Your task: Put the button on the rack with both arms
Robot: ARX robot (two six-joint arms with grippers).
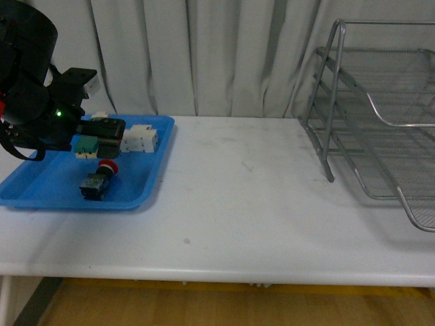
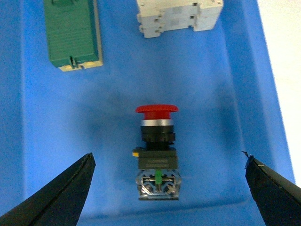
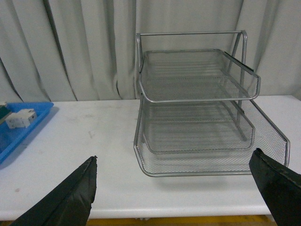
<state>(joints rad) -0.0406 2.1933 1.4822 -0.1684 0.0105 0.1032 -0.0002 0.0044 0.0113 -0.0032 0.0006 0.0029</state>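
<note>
The button (image 1: pixel 100 180), red mushroom cap on a black-and-silver body, lies on its side in the blue tray (image 1: pixel 146 190). In the left wrist view it (image 2: pixel 157 150) lies between my open left fingers (image 2: pixel 61 193), untouched. My left gripper (image 2: pixel 167 162) hovers above the tray; in the front view its arm (image 1: pixel 41 102) is at the far left. The silver wire-mesh rack (image 1: pixel 380 115) stands at the right; it fills the right wrist view (image 3: pixel 197 108). My right gripper (image 3: pixel 174 174) is open and empty, facing the rack from in front; it does not show in the front view.
A green rectangular switch block (image 2: pixel 73 33) and a white blocky component (image 2: pixel 178 16) lie in the tray beyond the button; both show in the front view (image 1: pixel 85 145) (image 1: pixel 139 139). The white table (image 1: pixel 238 197) spans between tray and rack. Grey curtain behind.
</note>
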